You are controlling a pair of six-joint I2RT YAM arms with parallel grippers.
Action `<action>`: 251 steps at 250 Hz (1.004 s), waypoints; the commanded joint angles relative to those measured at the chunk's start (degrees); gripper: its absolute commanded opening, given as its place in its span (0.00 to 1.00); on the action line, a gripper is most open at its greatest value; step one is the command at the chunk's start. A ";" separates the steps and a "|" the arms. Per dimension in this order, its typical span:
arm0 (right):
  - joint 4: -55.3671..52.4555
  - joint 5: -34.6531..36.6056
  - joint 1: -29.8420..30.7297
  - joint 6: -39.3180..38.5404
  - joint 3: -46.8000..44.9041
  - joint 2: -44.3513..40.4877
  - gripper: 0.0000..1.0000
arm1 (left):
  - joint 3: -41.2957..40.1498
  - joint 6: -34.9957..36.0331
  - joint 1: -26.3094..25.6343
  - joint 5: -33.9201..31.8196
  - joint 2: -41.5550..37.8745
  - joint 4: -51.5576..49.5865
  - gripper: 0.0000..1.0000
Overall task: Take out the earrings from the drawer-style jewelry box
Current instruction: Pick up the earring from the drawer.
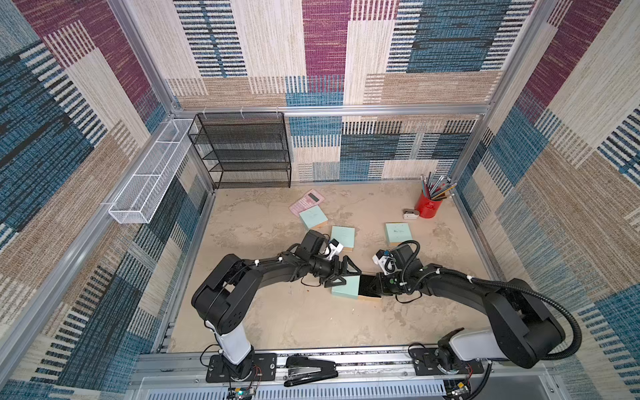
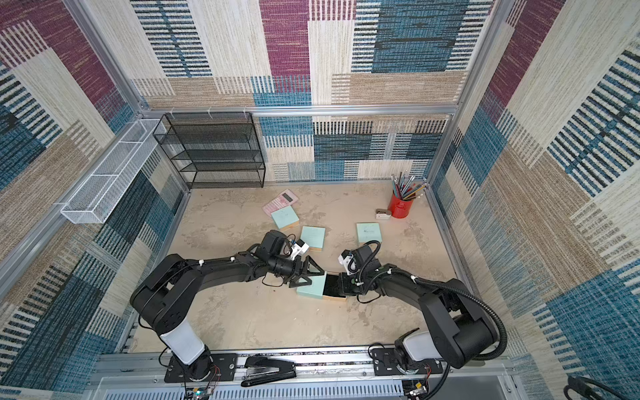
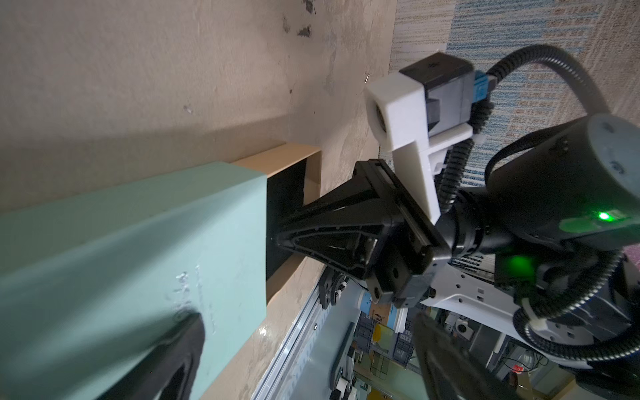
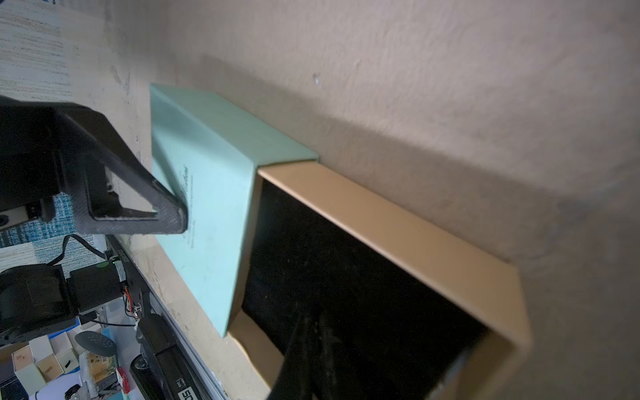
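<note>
The drawer-style jewelry box lies mid-floor: a mint-green sleeve [image 1: 346, 290] [image 2: 311, 289] with a tan drawer [image 1: 370, 298] [image 4: 415, 242] pulled out toward the right arm, its black lining showing. My left gripper [image 1: 341, 273] [image 2: 307, 273] [image 3: 308, 356] is open, one of its fingers [image 4: 166, 214] [image 3: 173, 353] pressing on the sleeve's top. My right gripper [image 1: 372, 285] [image 3: 282, 239] [image 4: 311, 363] reaches down into the drawer with its fingers shut together. The earrings do not show against the dark lining, and I cannot tell whether anything is pinched.
Three more mint boxes [image 1: 313, 217] [image 1: 343, 237] [image 1: 397, 233] lie behind, beside a pink calculator [image 1: 306, 201]. A red pencil cup [image 1: 428, 205] stands back right, a black mesh shelf [image 1: 242, 152] and a white wire basket [image 1: 149, 173] back left. A black stapler [image 1: 310, 372] lies on the front rail.
</note>
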 commanded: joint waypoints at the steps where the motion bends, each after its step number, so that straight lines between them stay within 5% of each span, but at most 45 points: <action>1: 1.61 -1.61 0.11 0.70 -0.04 -0.43 0.07 | -0.16 0.62 -0.11 -1.22 0.21 -1.43 0.95; 251: 3.40 -1.07 0.01 4.92 0.19 -5.55 0.00 | 0.07 0.13 -0.10 -0.89 -0.66 -1.43 0.94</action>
